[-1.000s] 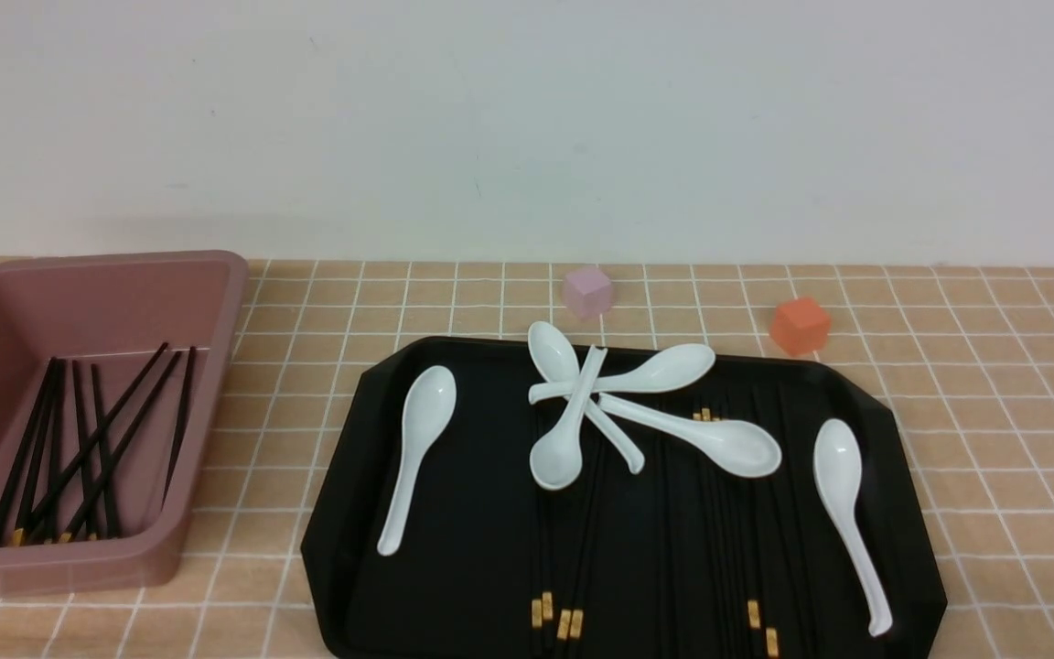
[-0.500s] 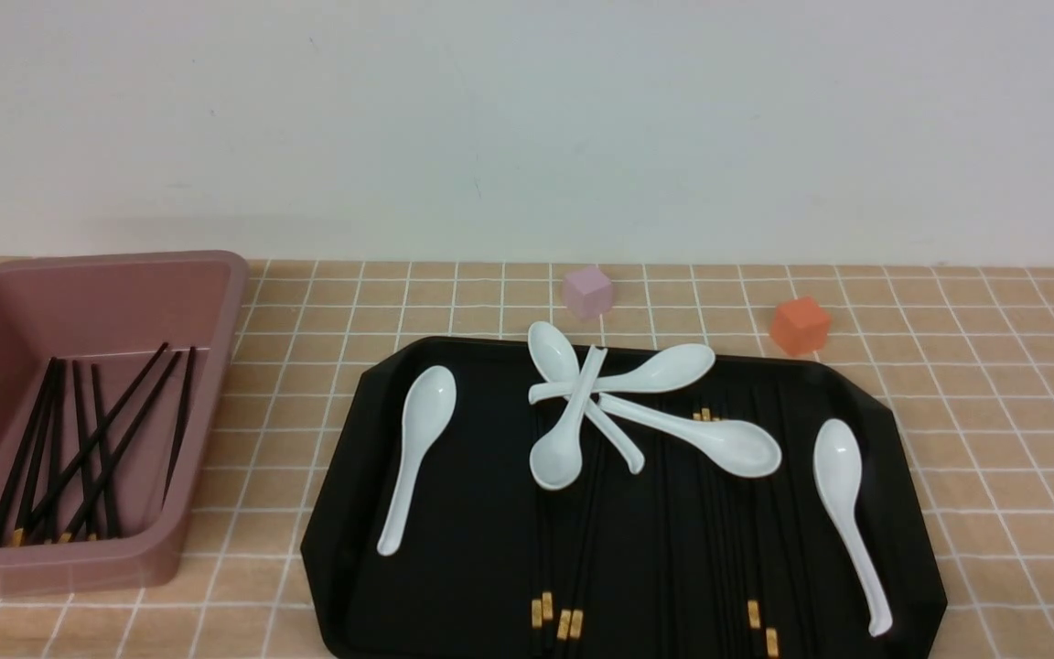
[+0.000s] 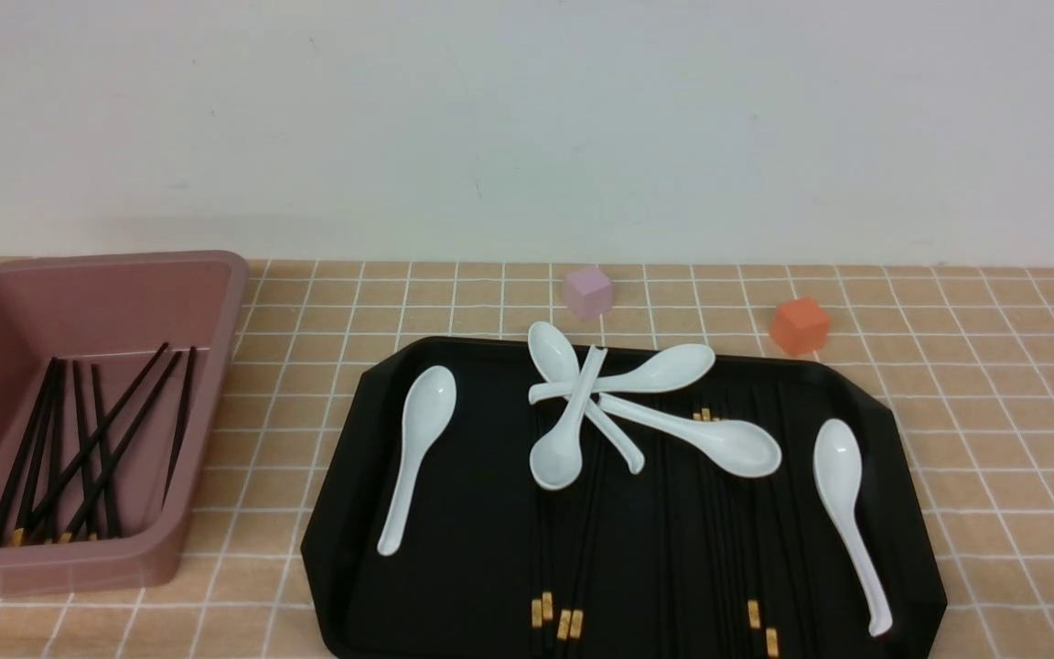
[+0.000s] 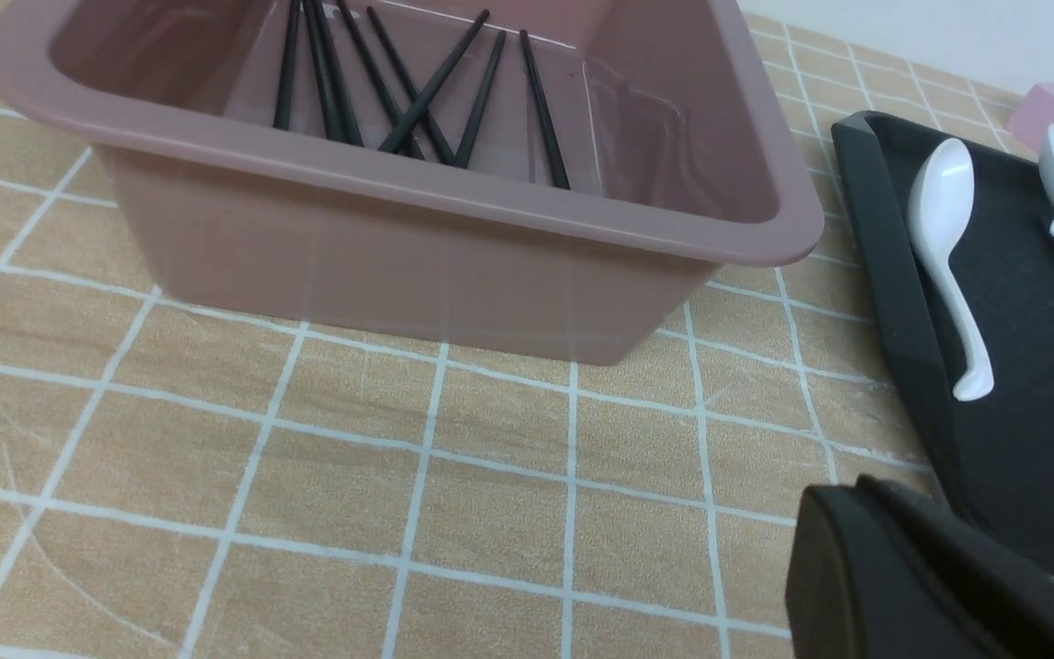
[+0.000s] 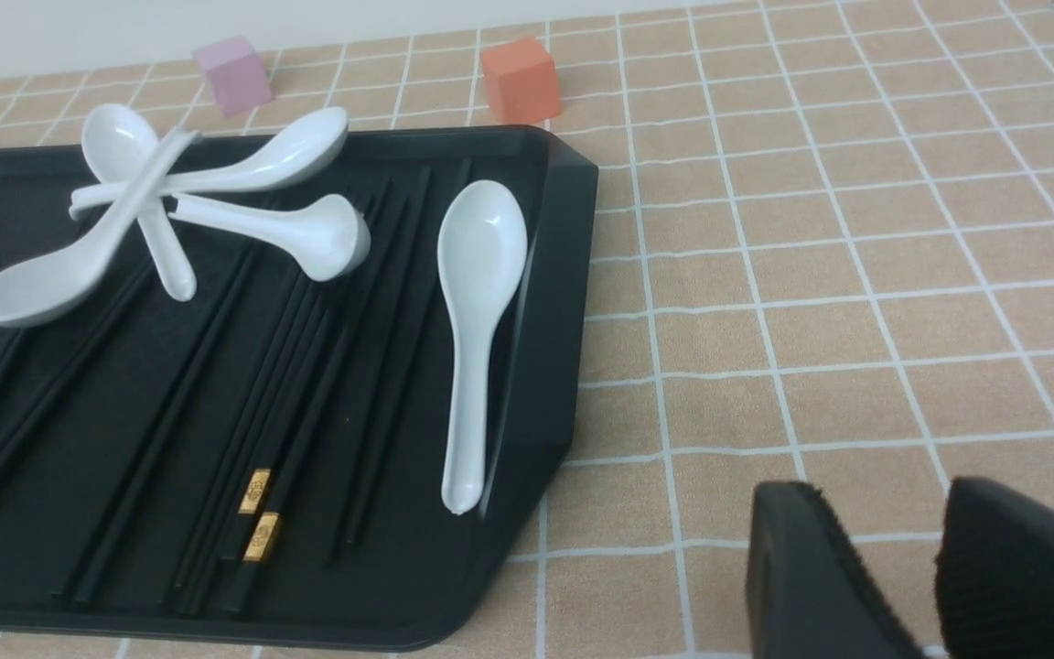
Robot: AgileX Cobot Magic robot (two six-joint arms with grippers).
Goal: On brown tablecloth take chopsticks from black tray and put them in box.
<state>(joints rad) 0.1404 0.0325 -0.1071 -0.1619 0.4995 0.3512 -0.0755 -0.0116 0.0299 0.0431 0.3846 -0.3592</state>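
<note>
Front view shows chopsticks under spoons in the tray, others in the box at left; with left claw closed, right claw parted, the next pick likely requires reaching traywards.

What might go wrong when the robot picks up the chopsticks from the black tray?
A spoon lies across some chopsticks, so lifting those could drag or flip it. Some chopsticks lie side by side, so the robot might grab two at once or knock a neighbour. Sticks already in the box cross each other, so a new one could perhaps land crooked on top.
</note>
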